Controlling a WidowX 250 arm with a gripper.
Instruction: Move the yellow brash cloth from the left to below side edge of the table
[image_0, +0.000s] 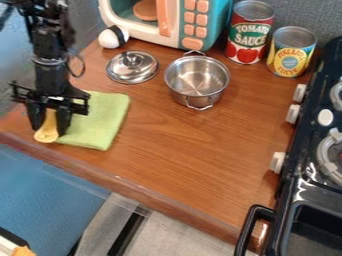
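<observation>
I'd raise the yellow brush (47, 131) straight up first, so it doesn't drag the green cloth (100, 122), then carry it along the table's (180, 150) lower edge and set it down well inside the rim. My hand (49, 125) is at the left, its 2 fingers slightly apart with the brush between them, apparently pinched. The brush sits at the cloth's left side, near the table edge.
</observation>
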